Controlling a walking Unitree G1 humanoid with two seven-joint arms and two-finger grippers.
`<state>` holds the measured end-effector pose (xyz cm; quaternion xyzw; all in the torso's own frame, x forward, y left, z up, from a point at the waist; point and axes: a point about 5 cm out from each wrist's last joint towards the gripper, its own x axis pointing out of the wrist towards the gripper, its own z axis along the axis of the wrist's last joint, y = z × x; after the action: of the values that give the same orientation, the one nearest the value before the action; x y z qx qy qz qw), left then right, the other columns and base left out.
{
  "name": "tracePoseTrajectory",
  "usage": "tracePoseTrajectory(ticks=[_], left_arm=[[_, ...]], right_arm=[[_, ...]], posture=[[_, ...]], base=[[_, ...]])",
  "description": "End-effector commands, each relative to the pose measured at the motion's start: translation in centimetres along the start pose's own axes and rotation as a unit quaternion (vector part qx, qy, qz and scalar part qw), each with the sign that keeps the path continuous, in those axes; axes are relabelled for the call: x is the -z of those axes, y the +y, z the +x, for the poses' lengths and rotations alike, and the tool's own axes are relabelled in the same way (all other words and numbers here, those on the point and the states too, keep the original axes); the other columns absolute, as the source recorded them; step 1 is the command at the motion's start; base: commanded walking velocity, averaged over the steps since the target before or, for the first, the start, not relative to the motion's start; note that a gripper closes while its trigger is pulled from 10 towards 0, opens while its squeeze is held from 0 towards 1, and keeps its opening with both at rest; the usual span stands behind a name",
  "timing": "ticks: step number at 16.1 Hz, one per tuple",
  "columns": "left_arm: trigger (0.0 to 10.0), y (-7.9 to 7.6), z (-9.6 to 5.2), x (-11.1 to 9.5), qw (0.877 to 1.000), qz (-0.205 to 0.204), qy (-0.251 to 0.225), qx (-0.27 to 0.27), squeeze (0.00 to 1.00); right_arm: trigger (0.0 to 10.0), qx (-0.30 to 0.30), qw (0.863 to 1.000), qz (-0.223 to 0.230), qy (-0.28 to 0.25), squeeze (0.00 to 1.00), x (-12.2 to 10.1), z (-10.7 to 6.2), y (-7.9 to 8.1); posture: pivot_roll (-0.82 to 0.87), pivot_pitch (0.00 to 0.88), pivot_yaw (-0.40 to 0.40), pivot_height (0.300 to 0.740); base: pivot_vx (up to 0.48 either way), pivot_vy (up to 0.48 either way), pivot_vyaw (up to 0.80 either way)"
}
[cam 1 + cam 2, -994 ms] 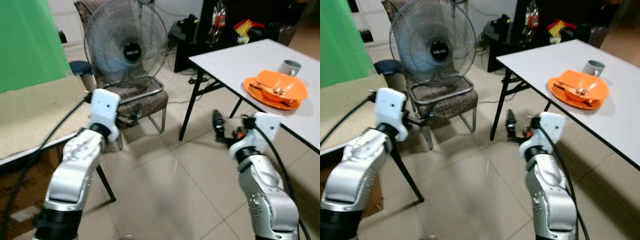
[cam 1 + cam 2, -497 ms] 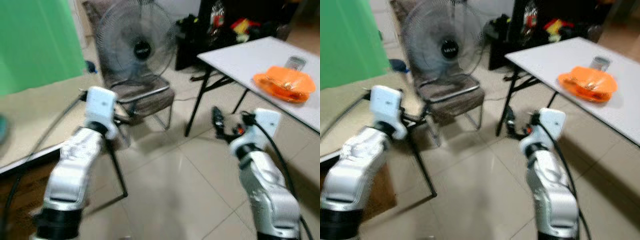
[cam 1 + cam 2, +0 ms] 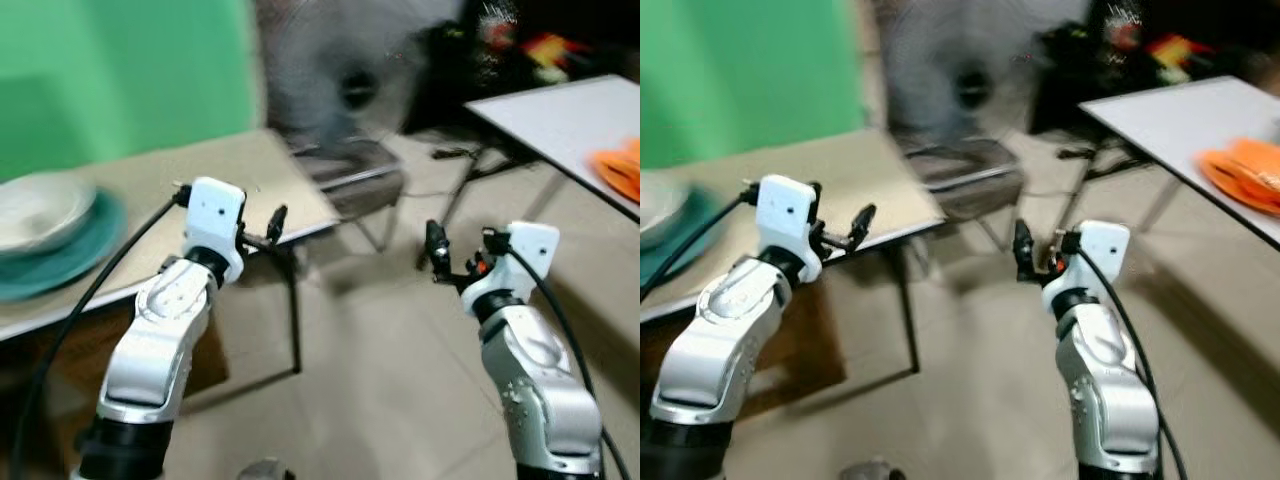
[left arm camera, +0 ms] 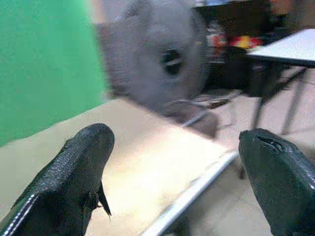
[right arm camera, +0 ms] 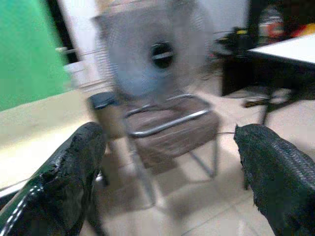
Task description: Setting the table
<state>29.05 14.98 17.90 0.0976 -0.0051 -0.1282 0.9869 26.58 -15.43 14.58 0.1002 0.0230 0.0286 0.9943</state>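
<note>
A white bowl sits on a teal plate at the left end of a beige table. At the right, an orange plate lies on a white table. My left gripper hovers at the beige table's near edge, open and holding nothing, its black fingers spread wide. My right gripper hangs over the tiled floor between the two tables, open and holding nothing, with its fingers wide apart. The picture is blurred.
A standing fan and a brown chair stand behind the gap between the tables. Dark shelving with clutter lines the back right. Tiled floor lies open in front of me.
The whole view has swung to the left, bringing the beige table with the bowl and teal plate into sight and pushing the white table to the right edge. Both arms keep their pose.
</note>
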Motion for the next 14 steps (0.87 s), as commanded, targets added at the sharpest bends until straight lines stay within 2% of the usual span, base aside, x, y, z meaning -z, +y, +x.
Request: tracePoseTrajectory(ticks=[1, 9, 14], left_arm=[[10.0, 0.21, 0.06, -0.35, 1.000, 0.003, -0.008, -0.011, 0.00], [10.0, 0.33, -0.09, -0.55, 1.000, 0.000, -0.012, -0.005, 0.00], [10.0, 0.38, -0.30, -0.45, 1.000, -0.001, -0.011, -0.006, 0.00]], right_arm=[[10.0, 0.007, 1.000, -0.004, 0.001, 1.00, -0.10, -0.03, -0.35], [10.0, 0.014, 1.000, 0.000, 0.002, 1.00, 0.01, 0.10, -0.63], [10.0, 0.011, 1.000, 0.003, 0.005, 1.00, 0.10, 0.49, -0.53]], posture=[[0.10, 0.000, -0.027, 0.740], [0.11, 0.000, -0.023, 0.740], [0.12, 0.000, -0.037, 0.740]], base=[[0.000, 0.000, 0.80], [0.000, 0.000, 0.80], [0.278, 0.000, 0.80]])
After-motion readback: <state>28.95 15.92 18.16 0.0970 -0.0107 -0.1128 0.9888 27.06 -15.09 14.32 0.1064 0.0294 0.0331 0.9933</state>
